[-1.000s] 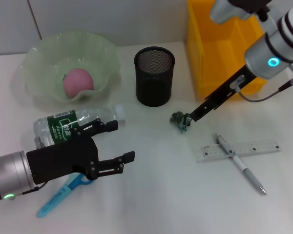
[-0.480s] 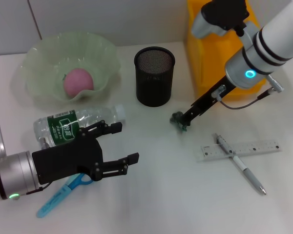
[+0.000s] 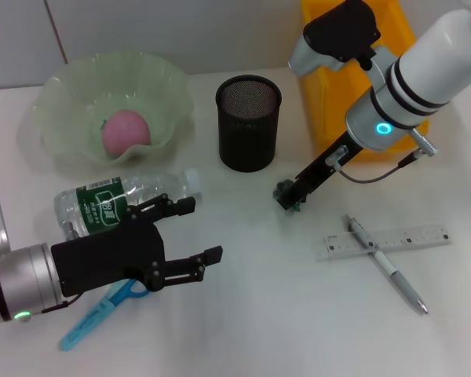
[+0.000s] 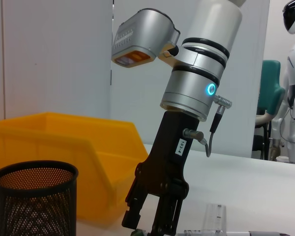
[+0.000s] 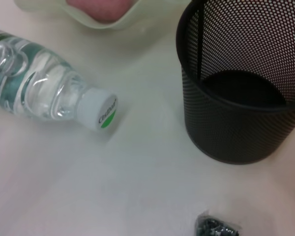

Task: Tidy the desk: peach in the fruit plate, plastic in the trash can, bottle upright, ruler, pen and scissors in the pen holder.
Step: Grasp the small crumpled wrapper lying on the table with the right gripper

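Observation:
The pink peach (image 3: 125, 132) lies in the green fruit plate (image 3: 169, 86). On its side in front of the plate is the clear bottle (image 3: 118, 200), its white cap (image 5: 99, 112) toward the black mesh pen holder (image 3: 248, 122). My left gripper (image 3: 200, 229) hovers open just in front of the bottle, over blue-handled scissors (image 3: 102, 310). My right gripper (image 3: 292, 190) reaches down, its fingers open around the dark crumpled plastic (image 3: 285, 196) at table level. The clear ruler (image 3: 385, 239) and the pen (image 3: 386, 267) lie crossed to the right. The yellow trash can (image 3: 353, 71) stands behind.
The left wrist view shows the right arm's fingers (image 4: 152, 216) pointing down beside the yellow bin (image 4: 64, 147) and the pen holder (image 4: 34, 196). In the right wrist view, the plastic (image 5: 216, 228) lies close in front of the pen holder (image 5: 246, 83).
My right arm's wrist has swung left over the table while its fingertips came down to the plastic. My left gripper shifted slightly right, then held still.

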